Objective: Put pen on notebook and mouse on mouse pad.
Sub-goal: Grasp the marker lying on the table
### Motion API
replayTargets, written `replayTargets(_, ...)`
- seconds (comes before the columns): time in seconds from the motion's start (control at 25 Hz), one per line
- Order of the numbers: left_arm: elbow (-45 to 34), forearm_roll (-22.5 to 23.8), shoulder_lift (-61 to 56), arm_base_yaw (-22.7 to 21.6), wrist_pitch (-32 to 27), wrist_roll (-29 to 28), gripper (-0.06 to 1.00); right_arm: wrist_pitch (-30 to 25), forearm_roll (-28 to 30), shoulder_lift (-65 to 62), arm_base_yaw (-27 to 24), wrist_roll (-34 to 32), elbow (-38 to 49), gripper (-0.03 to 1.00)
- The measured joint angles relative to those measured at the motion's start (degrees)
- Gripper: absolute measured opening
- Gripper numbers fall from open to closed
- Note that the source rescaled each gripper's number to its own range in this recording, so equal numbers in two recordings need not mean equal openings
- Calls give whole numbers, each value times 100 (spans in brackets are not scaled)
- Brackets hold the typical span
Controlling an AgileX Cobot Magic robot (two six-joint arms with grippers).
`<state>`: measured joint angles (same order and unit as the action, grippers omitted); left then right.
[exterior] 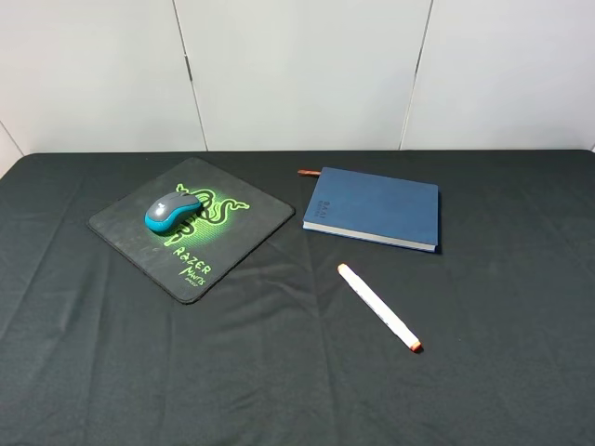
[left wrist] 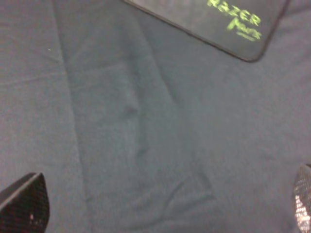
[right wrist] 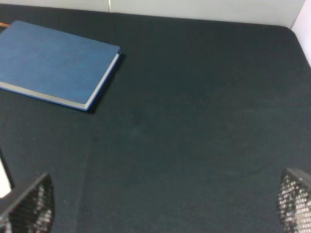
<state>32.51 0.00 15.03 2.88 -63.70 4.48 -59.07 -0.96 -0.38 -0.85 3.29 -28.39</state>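
From above, the mouse (exterior: 172, 212), smooth grey on top with teal sides, sits on the pad (exterior: 125, 228), a flat black square with a green snake logo, so I judge that half of the job done. The notebook (exterior: 372, 206), a hard blue cover over pale page edges, lies flat on the black cloth (exterior: 502, 372). The pen (exterior: 378, 307), a slim white stick with an orange tip, lies slantwise on the cloth near the notebook but apart from it, so it has yet to be placed. Neither arm shows in this view. In the left wrist view, my left gripper (left wrist: 163, 208) hangs over creased cloth with its jaws spread wide and nothing between them; one rounded corner of the pad shows beyond. In the right wrist view, my right gripper (right wrist: 163, 204) is likewise wide and empty, with textured dark fingertips (right wrist: 29, 204). The notebook lies beyond, and a white sliver at the frame's edge is probably the pen, the reason I hover here.
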Motion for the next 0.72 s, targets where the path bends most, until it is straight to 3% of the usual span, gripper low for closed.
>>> replayTargets(0.16,-393,0,-464,-157,245,0,100,0,0,0,0,0,0,100)
replayTargets(0.72,-394,0,-1521,-197,314,0,100,0,0,0,0,0,0,100)
